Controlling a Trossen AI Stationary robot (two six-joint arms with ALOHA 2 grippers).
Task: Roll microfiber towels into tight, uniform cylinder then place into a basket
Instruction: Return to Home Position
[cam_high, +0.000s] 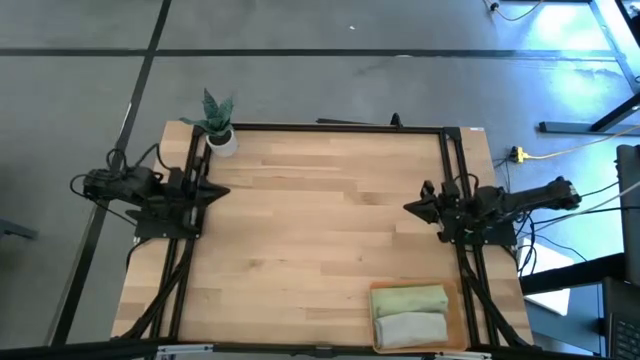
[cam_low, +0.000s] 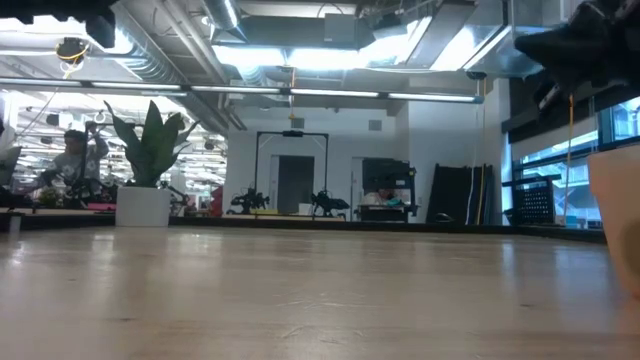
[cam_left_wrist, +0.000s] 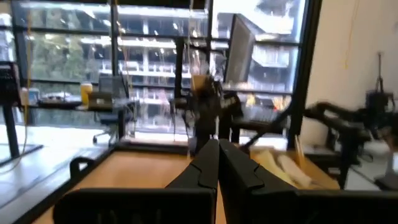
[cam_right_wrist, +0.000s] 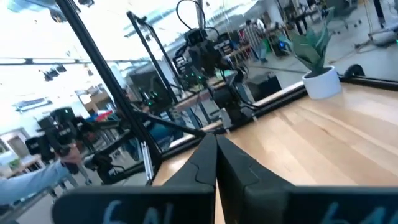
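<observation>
The orange-brown basket (cam_high: 457, 318) sits at the table's near right corner. In it lie two rolled towels side by side: the sage green one (cam_high: 410, 299) on the far side and the light grey one (cam_high: 411, 328) on the near side. The towels also show in the left wrist view (cam_left_wrist: 283, 168). My left gripper (cam_high: 222, 192) is shut and empty, raised at the table's left edge; its fingertips meet in its wrist view (cam_left_wrist: 217, 144). My right gripper (cam_high: 408, 207) is shut and empty, raised at the right edge, and also shows in its own view (cam_right_wrist: 216, 138).
A small white pot with a green plant (cam_high: 219, 125) stands at the table's far left corner. Black frame rails (cam_high: 330, 127) run along the far, left and right edges. A person (cam_low: 72, 160) is in the room beyond the table.
</observation>
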